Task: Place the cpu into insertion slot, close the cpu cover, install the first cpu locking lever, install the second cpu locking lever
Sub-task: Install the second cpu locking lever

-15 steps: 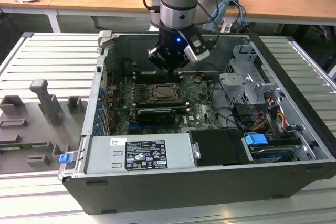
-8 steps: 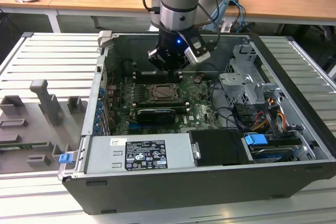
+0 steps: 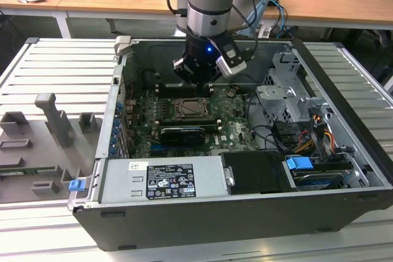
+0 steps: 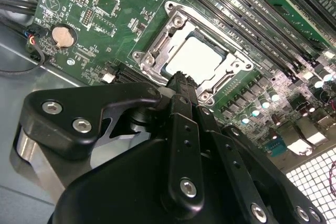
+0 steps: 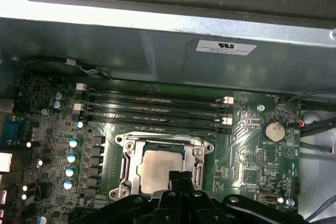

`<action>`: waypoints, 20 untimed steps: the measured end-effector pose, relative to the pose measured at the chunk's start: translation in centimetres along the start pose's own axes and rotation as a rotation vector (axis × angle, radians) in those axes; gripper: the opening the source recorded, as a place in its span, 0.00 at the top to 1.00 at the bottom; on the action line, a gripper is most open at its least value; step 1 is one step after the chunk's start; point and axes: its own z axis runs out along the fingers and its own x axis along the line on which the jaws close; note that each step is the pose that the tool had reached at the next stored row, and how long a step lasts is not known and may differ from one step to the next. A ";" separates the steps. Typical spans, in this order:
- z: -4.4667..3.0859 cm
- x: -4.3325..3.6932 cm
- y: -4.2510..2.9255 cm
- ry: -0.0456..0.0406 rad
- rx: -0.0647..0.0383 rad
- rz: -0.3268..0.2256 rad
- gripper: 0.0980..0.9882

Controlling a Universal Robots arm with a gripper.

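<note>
One cpu [image 4: 197, 59] already sits in the insertion slot [image 4: 148, 56], pale face up, and you can see it in both wrist views [image 5: 159, 169]. Look at the cpu cover [image 4: 231, 72]: its silvery frame lies down flat around the chip, whose face shows through the square cut-out. In the first wrist view the cover [image 5: 130, 167] rims the chip on all sides. Your pincer [image 4: 180, 77] hangs right over the near edge of the chip, its black fingers pressed together with no gap between them and nothing held. In the first wrist view the pincer [image 5: 180, 176] tips overlap the chip's edge; whether they touch it or hover just above, you cannot tell.

Moving outward, long black memory slots [image 5: 157, 106] run beside the socket, and a round coin battery [image 4: 63, 36] sits on the green board [image 4: 94, 35] well apart from the pincer. In the exterior view the arm [image 3: 210, 4] reaches down into the open computer case [image 3: 245, 213], with the pincer [image 3: 198, 79] just above the socket [image 3: 191, 108]. The case rests on a ribbed metal bench [image 3: 55, 65], and grey holders [image 3: 52, 118] stand on it at the exterior view's left.
</note>
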 end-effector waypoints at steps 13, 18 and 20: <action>-0.06 0.05 -0.56 0.0000 0.000 0.000 0.99; -0.08 0.07 -0.79 -0.0001 0.000 0.000 0.99; -0.10 0.07 -0.88 0.0000 0.000 0.000 0.99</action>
